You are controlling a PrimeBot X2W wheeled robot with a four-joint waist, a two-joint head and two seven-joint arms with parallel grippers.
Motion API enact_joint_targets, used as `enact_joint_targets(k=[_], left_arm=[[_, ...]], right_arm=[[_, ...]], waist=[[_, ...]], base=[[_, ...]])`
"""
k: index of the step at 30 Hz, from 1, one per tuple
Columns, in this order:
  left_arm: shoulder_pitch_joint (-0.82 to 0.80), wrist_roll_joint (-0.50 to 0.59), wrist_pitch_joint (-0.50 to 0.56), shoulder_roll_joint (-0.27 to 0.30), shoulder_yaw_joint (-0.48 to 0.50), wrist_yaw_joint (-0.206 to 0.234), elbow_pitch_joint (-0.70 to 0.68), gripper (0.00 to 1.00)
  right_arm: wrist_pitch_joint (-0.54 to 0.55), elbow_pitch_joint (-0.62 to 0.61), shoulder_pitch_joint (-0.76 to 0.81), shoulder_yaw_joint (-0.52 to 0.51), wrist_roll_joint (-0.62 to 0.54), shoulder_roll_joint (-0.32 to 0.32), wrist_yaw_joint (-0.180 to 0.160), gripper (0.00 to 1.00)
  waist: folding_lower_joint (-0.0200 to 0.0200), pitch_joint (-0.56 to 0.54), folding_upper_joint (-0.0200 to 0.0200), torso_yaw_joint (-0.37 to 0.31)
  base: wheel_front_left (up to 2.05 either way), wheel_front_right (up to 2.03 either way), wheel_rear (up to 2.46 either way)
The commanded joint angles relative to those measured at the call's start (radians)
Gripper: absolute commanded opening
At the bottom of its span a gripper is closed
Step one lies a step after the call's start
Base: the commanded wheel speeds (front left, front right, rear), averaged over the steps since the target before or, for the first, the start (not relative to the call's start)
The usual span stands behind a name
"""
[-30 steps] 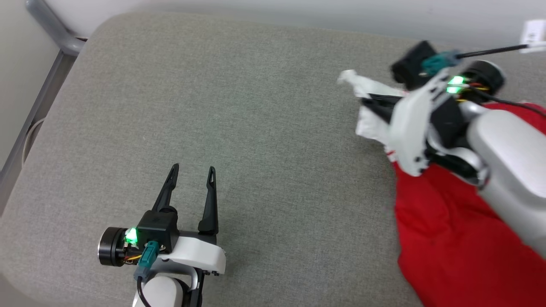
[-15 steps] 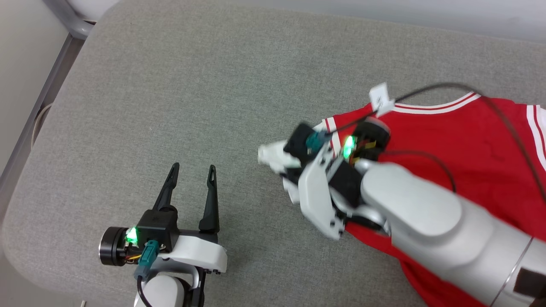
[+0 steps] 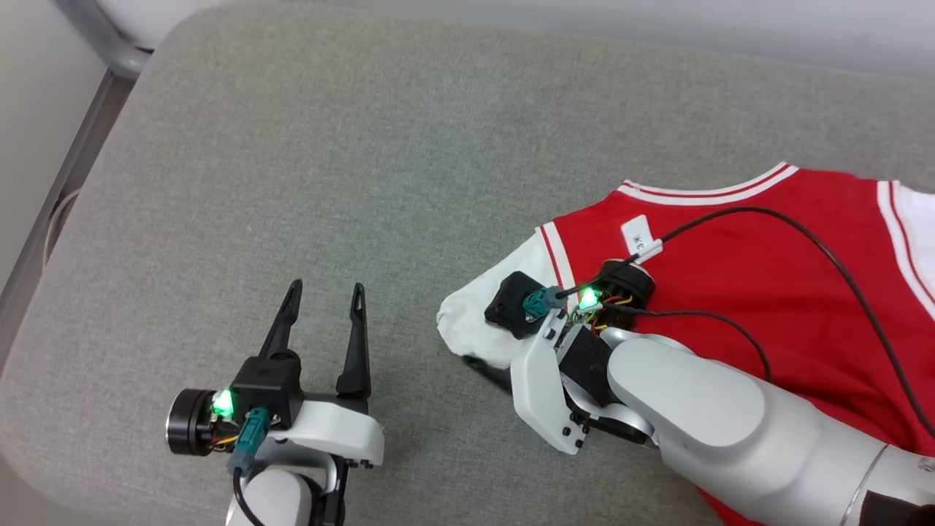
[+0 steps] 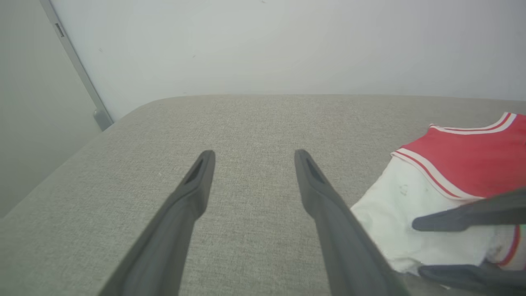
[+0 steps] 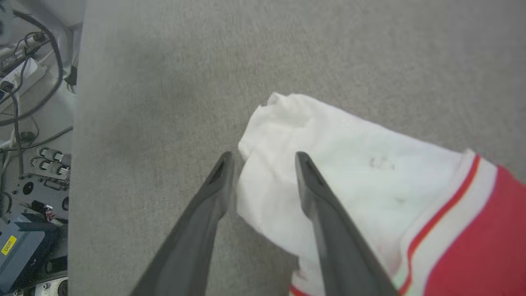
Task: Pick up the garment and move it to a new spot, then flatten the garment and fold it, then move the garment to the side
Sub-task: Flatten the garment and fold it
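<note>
The garment [image 3: 730, 248] lies spread on the grey cushion, red with a striped collar and a white sleeve [image 3: 475, 321] pointing left. My right gripper [image 5: 264, 156] is low over that sleeve's end. Its jaws stand apart, with a fold of the white cloth [image 5: 370, 164] loosely between them, one finger above and one below it in the left wrist view. My left gripper [image 3: 325, 286] hovers open and empty over bare cushion, left of the sleeve. In the left wrist view the garment [image 4: 464, 164] lies to the right of its fingers [image 4: 193, 193].
The grey cushioned surface [image 3: 365, 183] stretches wide to the left and far side. A metal frame bar [image 3: 109, 58] runs past its far left corner. Beyond the cushion's edge, cables and electronics [image 5: 24, 205] sit on the floor. A black cable [image 3: 803, 234] arcs over the garment.
My right arm swung left and down, laying the garment out on the cushion, and its jaws have parted from the sleeve. The left arm has stayed put. The head camera has barely shifted.
</note>
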Motion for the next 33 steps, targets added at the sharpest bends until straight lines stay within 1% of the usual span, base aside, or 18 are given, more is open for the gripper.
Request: enact_joint_targets(k=[1, 5, 8, 11, 13, 17, 22, 27, 30, 33], left_arm=[[0.013, 0.008, -0.003, 0.001, 0.007, -0.003, 0.003, 1.0], [0.028, 0.012, -0.003, 0.014, 0.028, -0.013, 0.003, 1.0], [0.035, 0.015, -0.003, 0.025, 0.046, -0.022, -0.002, 1.0], [0.034, 0.013, -0.003, 0.036, 0.059, -0.033, -0.006, 1.0], [0.029, 0.014, -0.003, 0.046, 0.068, -0.042, -0.005, 1.0], [0.014, -0.001, -0.003, 0.067, 0.088, -0.068, -0.001, 1.0], [-0.017, -0.013, -0.003, 0.099, 0.096, -0.114, 0.022, 1.0], [-0.087, -0.031, 0.019, 0.148, 0.08, -0.161, 0.067, 1.0], [-0.137, -0.052, 0.073, 0.175, 0.057, -0.181, 0.073, 1.0], [-0.19, -0.085, 0.147, 0.205, 0.021, -0.195, 0.074, 1.0]], right_arm=[[-0.036, -0.015, -0.005, 0.002, -0.004, -0.006, -0.001, 1.0], [-0.177, -0.055, -0.006, -0.04, -0.013, -0.047, -0.001, 1.0], [-0.27, -0.079, 0.024, -0.118, -0.034, -0.081, -0.001, 1.0], [-0.365, -0.079, 0.062, -0.235, -0.097, -0.121, -0.001, 1.0], [-0.414, -0.076, 0.107, -0.329, -0.144, -0.135, -0.001, 1.0], [-0.46, -0.097, 0.225, -0.536, -0.246, -0.141, -0.001, 1.0], [-0.477, -0.179, 0.419, -0.793, -0.391, -0.108, -0.001, 1.0], [-0.48, -0.305, 0.616, -1.029, -0.516, -0.034, -0.001, 1.0], [-0.48, -0.376, 0.715, -1.127, -0.574, 0.009, -0.001, 1.0], [-0.48, -0.432, 0.793, -1.191, -0.604, 0.05, -0.001, 1.0]], waist=[[-0.0001, -0.023, 0.0, -0.013], [-0.0001, -0.066, 0.0, -0.039], [-0.0001, -0.095, 0.0, -0.064], [-0.0001, -0.119, 0.0, -0.086], [-0.0001, -0.134, 0.0, -0.1], [-0.0001, -0.157, 0.0, -0.128], [-0.0001, -0.182, 0.0, -0.159], [-0.0001, -0.193, 0.0, -0.184], [-0.0001, -0.194, 0.0, -0.195], [-0.0001, -0.19, 0.0, -0.204]], base=[[0.0, 0.0, 0.0], [0.0, 0.0, 0.0], [0.0, 0.0, 0.0], [0.0, 0.0, 0.0], [0.0, 0.0, 0.0], [0.0, 0.0, 0.0], [0.0, 0.0, 0.0], [0.0, 0.0, 0.0], [0.0, 0.0, 0.0], [0.0, 0.0, 0.0]])
